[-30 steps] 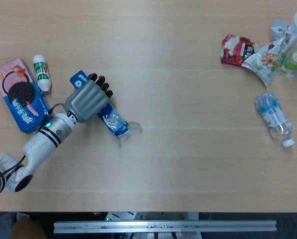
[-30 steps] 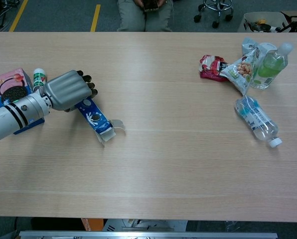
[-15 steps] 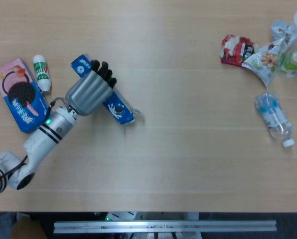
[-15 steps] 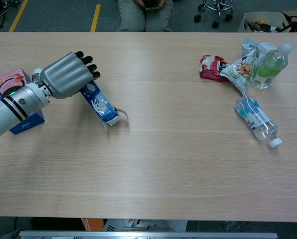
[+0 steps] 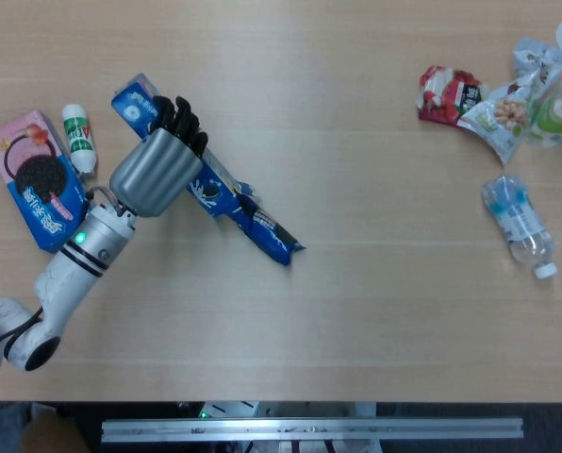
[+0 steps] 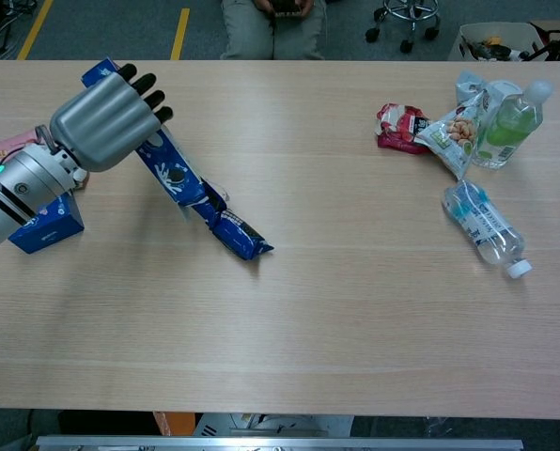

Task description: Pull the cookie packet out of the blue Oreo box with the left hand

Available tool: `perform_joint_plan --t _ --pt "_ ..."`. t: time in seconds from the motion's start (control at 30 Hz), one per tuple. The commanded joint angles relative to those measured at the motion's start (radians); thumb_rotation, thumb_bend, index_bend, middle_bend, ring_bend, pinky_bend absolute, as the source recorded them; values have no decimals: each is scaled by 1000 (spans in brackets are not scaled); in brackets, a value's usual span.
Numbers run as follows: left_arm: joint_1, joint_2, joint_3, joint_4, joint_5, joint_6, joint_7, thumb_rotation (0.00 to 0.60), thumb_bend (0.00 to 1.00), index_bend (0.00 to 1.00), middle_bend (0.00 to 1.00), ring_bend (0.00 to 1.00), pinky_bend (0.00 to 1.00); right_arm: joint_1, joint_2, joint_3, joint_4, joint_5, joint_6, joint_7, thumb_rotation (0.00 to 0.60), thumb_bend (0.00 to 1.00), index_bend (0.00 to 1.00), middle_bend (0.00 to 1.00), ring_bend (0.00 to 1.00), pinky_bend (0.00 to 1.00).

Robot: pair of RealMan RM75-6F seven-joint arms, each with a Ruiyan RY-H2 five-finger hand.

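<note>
Now the robot's left hand [image 5: 154, 172] [image 6: 101, 122], grey with dark fingers, grips the blue Oreo box [image 5: 182, 142] [image 6: 170, 169] near its upper end, toward the worktop's left edge. The box is lifted and tilted, its open lower end pointing down toward the middle of the light wooden worktop [image 5: 356, 283] [image 6: 355, 319]. A dark blue cookie packet [image 5: 267, 231] [image 6: 238, 235] sticks out of that open end, most of its length showing, and its far tip lies on the worktop surface. The right hand shows in neither view.

Just beside the left forearm, close to the left edge, lies a pink and blue cookie box with an Oreo picture [image 5: 36, 179] [image 6: 40, 221], and a small white bottle with a green label [image 5: 78, 139] lies next to it. Near the far right corner sit a red snack pouch [image 5: 448, 94] [image 6: 399, 127], a white nut pouch [image 5: 503, 113] [image 6: 452, 136] and a green drink bottle [image 5: 556, 113] [image 6: 508, 127]. A clear plastic water bottle with a blue label [image 5: 519, 225] [image 6: 482, 228] lies on its side closer to the right edge.
</note>
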Motion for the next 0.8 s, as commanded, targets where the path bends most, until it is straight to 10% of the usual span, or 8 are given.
perform_joint_plan --t 0.03,0.8 --pt "2 1 -9 -2 3 5 0 600 262 442 364 251 332 0 1 0 -2 -2 2 -2 600 355 414 427 398 430" --pt "-36 -23 -35 146 20 -48 -155 600 262 444 367 247 312 -11 8 -6 -13 -5 16 -8 600 355 414 427 398 430"
